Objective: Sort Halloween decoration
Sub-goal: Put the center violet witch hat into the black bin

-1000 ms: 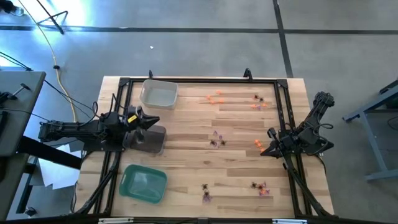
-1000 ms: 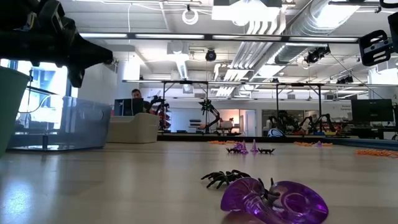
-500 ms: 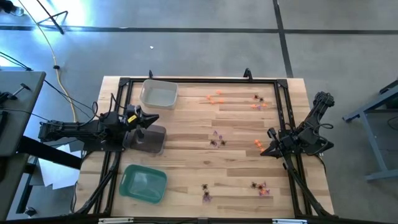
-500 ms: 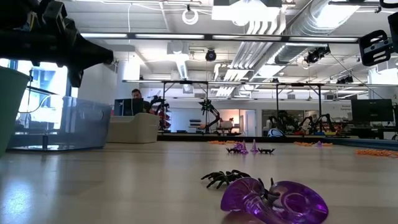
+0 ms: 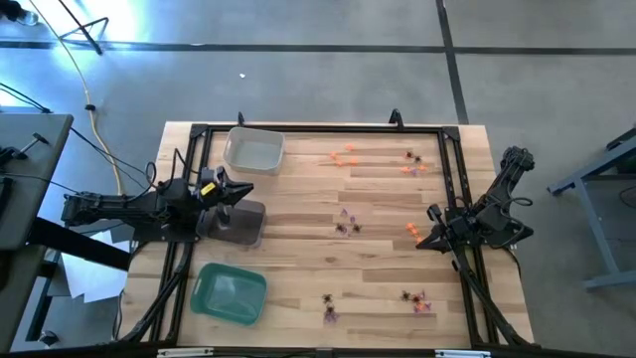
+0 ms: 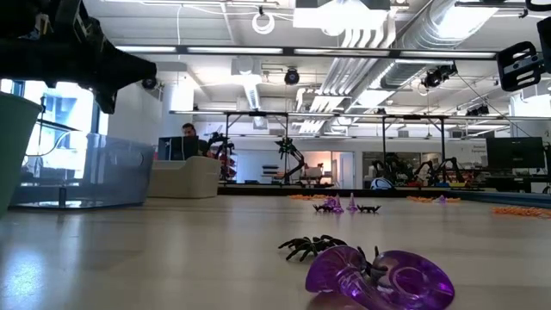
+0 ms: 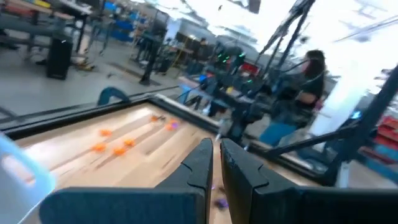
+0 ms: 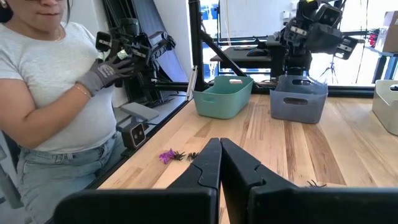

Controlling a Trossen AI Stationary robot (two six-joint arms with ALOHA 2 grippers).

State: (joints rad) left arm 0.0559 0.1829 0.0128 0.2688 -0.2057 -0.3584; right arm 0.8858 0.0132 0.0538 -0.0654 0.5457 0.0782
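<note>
trinkets of the halloween decoration [image 5: 343,227] lie scattered in small clusters over the right half of the wooden counter [image 5: 298,249]: orange pieces [image 5: 343,155] near the far edge, a mixed orange and black cluster [image 5: 412,164] beside them, purple and black ones at mid-counter, one orange bit [image 5: 412,231] just beside the right pincer, and two more clusters [image 5: 328,308] along the near edge. they are too small from above to give any a long axis. in the low view a purple trinket [image 6: 383,277] lies on its side with its length running across the picture, a black spider [image 6: 308,247] touching it with legs splayed flat.

left pincer [image 5: 238,193] hangs above a grey tray [image 5: 238,223] at the counter's left side, pointing toward the counter's middle, its fingers [image 7: 200,165] nearly together with only a thin gap and nothing seen between them. a cream tray [image 5: 252,151] sits toward the far edge from it, a green tray [image 5: 231,293] toward the near edge.

right pincer [image 5: 425,240] hangs raised at the right edge, closed on nothing, pointing leftward across the counter. a person [image 8: 56,81] stands beside the counter in the right wrist view.
</note>
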